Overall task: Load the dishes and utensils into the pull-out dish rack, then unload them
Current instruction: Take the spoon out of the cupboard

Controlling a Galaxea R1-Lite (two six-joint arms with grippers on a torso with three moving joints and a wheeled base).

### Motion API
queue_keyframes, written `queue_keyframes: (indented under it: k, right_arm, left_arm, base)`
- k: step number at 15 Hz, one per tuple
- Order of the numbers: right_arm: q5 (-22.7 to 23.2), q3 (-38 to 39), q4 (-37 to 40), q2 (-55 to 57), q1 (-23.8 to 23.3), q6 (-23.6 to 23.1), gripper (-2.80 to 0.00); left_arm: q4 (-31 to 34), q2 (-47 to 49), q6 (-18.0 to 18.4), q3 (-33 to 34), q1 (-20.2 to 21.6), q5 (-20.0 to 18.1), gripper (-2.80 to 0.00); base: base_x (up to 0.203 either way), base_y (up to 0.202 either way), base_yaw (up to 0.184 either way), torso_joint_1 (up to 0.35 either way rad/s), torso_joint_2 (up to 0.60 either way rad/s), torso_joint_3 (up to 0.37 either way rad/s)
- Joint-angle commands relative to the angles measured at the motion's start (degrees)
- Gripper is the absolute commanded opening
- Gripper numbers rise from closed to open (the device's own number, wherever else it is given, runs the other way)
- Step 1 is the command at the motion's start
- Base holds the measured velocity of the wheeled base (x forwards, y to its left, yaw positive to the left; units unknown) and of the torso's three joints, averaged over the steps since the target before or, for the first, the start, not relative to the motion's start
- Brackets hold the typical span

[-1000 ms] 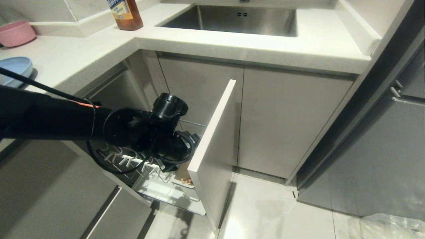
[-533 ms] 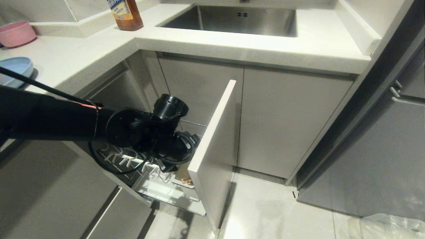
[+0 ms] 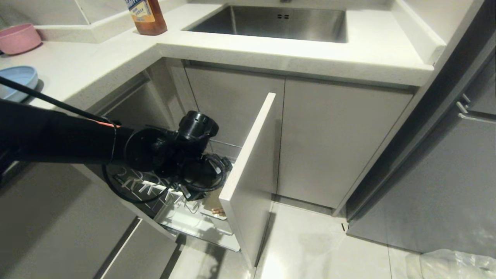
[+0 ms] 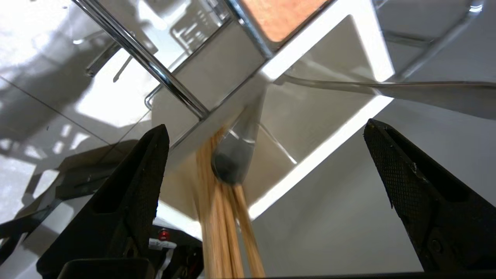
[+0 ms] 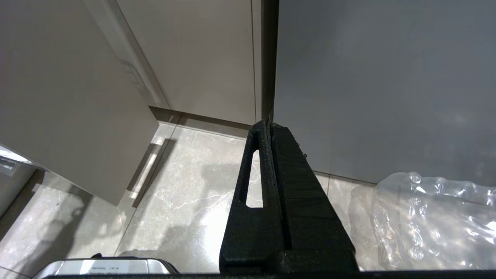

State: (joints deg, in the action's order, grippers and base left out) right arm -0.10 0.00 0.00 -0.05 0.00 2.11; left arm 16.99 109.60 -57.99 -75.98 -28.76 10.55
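A steel sink point(image 3: 271, 23) sits in the white counter point(image 3: 368, 50); grey cabinet doors point(image 3: 333, 135) below it, pale marble floor point(image 3: 317, 248) beneath.

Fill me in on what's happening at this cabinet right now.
The robot's left hand is down inside the pull-out dish rack, fingers spread wide around the chopsticks and the metal spoon standing in the white utensil cup, gripping neither. The light-blue plate lies up on the counter, beside a pink bowl. The right hand is held shut well above the floor, idle.
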Motion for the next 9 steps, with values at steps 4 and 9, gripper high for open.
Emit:
queue_keyframes:
  k: [4,9]
  right_arm:
    - [0.01,0.00,0.00,0.05,0.00,0.00,-2.80]
    - [0.01,0.00,0.00,0.05,0.00,0.00,-2.80]
  left_arm:
    - [0.14,-0.44,-0.37,-0.04,-0.24,0.17,0.00]
    - [0.41,-1.67,-0.37,-0.66,-0.33,0.17,0.00]
  base:
    - [0.000,0.000,0.000,0.000,0.00,0.000]
    - [0.000,0.000,0.000,0.000,0.00,0.000]
